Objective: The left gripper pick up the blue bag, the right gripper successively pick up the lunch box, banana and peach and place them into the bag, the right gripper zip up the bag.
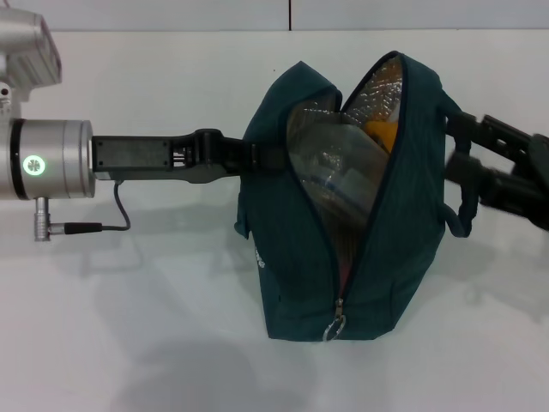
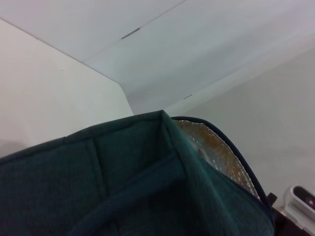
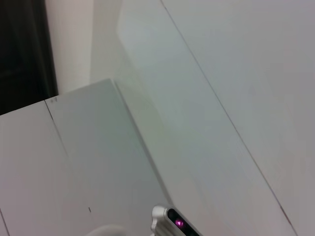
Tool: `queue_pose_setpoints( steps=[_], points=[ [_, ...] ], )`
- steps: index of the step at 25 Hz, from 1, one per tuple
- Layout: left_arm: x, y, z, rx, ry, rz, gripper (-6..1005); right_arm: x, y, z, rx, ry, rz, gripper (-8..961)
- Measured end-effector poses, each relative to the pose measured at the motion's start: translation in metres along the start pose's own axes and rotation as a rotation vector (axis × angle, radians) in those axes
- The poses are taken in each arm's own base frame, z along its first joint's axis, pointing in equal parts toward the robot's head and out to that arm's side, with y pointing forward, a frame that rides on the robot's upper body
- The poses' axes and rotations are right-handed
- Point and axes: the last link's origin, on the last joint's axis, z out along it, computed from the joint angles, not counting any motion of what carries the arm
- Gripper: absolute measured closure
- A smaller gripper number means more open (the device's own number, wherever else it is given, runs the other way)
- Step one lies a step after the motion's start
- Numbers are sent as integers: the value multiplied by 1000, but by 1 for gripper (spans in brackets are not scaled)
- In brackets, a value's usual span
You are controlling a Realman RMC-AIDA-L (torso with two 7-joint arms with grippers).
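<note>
The blue bag (image 1: 300,257) stands upright on the white table, its zipper open from the top down to the ring pull (image 1: 336,328). Inside, against the foil lining (image 1: 377,94), I see the clear lunch box (image 1: 339,167) and the yellow-orange banana (image 1: 382,133) behind it. The peach is hidden. My left gripper (image 1: 249,156) reaches in from the left and is shut on the bag's upper left side. The left wrist view shows that teal fabric (image 2: 123,187) close up. My right gripper (image 1: 455,142) hovers at the bag's upper right edge, fingers apart, holding nothing.
The left arm's silver wrist (image 1: 51,159) and its cable (image 1: 86,227) hang over the table's left part. One bag handle (image 1: 463,215) loops out on the right, below the right gripper. The table (image 1: 129,343) ends at a back wall.
</note>
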Motion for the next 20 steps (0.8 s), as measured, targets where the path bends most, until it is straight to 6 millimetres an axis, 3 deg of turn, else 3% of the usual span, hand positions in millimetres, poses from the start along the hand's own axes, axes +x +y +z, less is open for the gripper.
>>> queue_pose_setpoints(
  steps=[7, 14, 20],
  points=[
    [-6, -3, -1, 1, -1, -20, 952, 25, 25, -27, -35, 18, -169, 84],
    [-9, -3, -3, -7, -7, -25, 952, 70, 47, -40, -49, 106, -294, 84],
    [-9, -2, -1, -10, -10, -22, 952, 99, 49, -41, -48, 226, -294, 83]
  ],
)
